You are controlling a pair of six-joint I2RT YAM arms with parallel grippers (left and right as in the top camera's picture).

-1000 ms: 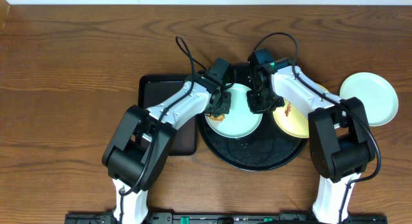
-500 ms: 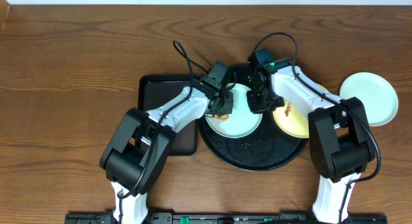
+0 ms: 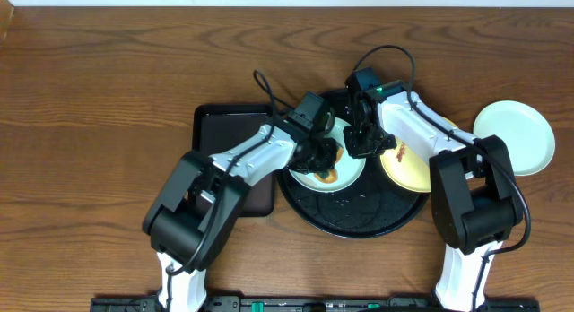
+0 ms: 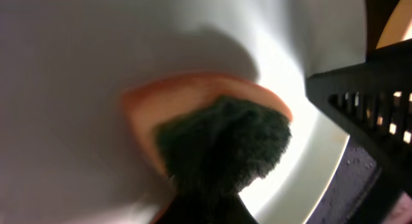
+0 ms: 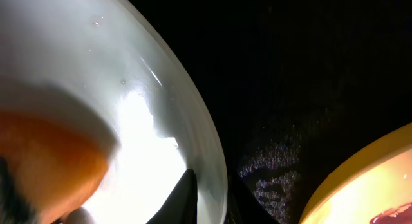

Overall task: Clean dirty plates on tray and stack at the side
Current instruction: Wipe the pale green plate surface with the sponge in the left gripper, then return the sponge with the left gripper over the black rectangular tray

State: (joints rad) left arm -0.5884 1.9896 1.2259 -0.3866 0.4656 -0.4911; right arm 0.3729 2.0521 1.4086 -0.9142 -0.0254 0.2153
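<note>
A pale mint-blue plate (image 3: 352, 169) lies on the left part of the round black tray (image 3: 359, 215). My left gripper (image 3: 321, 156) is shut on an orange and dark green sponge (image 4: 219, 147), which presses on this plate's inside. My right gripper (image 5: 209, 193) is partly open around the same plate's right rim (image 5: 193, 121), one finger inside and one outside. A pale yellow plate (image 3: 417, 170) with a brown smear (image 3: 401, 151) lies on the right of the tray. A second mint-blue plate (image 3: 513, 137) lies on the table to the right, off the tray.
A smaller rectangular black tray (image 3: 229, 151) lies left of the round one, under my left arm. The wooden table (image 3: 99, 124) spreads to the left and to the front. The table's far edge meets a white wall.
My left gripper has slid the sponge from the plate's left rim to the right, toward its middle. The right gripper has stayed on the rim.
</note>
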